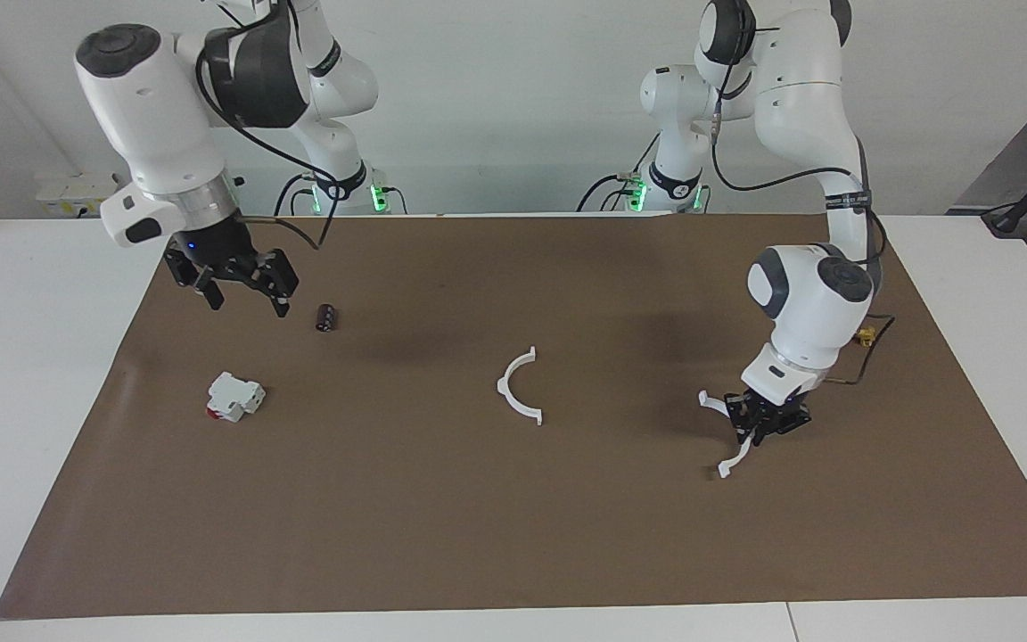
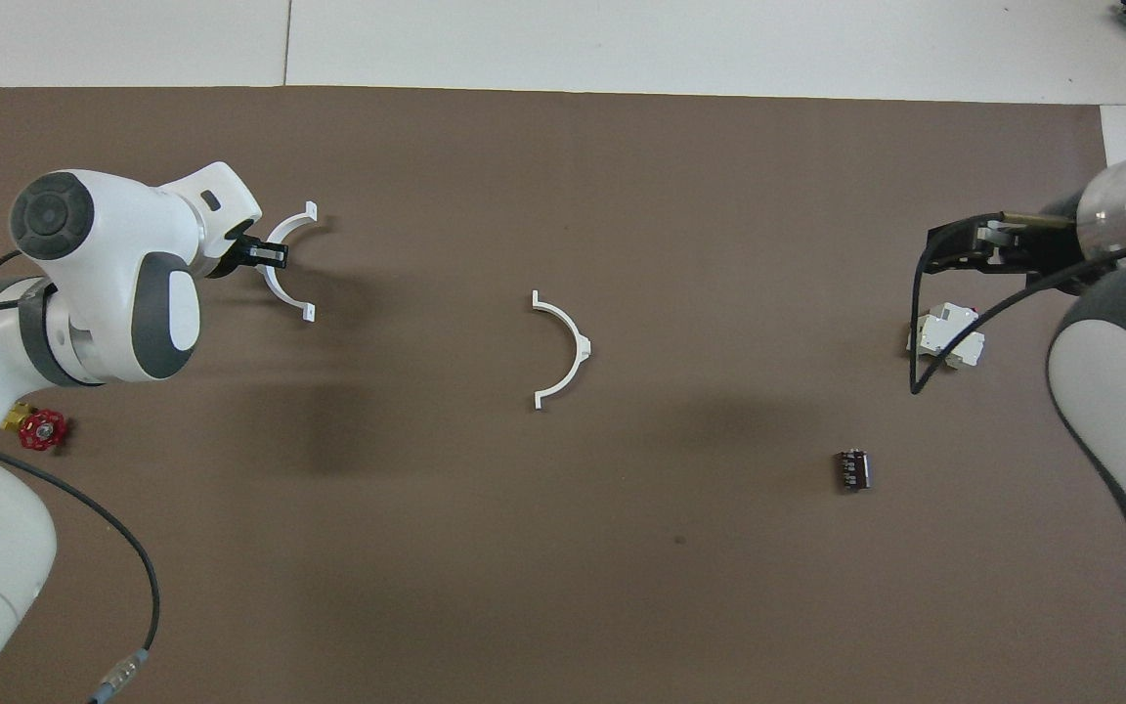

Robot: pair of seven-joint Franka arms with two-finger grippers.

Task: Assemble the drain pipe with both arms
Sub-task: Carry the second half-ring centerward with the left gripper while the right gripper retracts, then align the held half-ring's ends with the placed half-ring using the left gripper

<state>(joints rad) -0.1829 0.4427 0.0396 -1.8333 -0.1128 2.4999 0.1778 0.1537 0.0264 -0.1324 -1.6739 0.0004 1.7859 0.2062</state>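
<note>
One white half-ring (image 1: 503, 390) of the drain pipe lies flat in the middle of the brown mat; it also shows in the overhead view (image 2: 578, 337). My left gripper (image 1: 768, 423) is down at the mat toward the left arm's end, shut on the middle of the second half-ring (image 1: 731, 464). That half-ring's two tabbed ends stick out of the fingers, as the overhead view shows (image 2: 287, 223) at the left gripper (image 2: 265, 254). My right gripper (image 1: 246, 299) is open and empty, raised over the mat toward the right arm's end (image 2: 959, 249).
A blocky white part with a red end (image 1: 234, 397) (image 2: 946, 337) lies under the right gripper's area. A small dark cylinder (image 1: 326, 317) (image 2: 853, 469) lies nearer to the robots. A small red-handled valve (image 2: 40, 428) sits by the left arm. The brown mat (image 1: 513, 535) covers the table.
</note>
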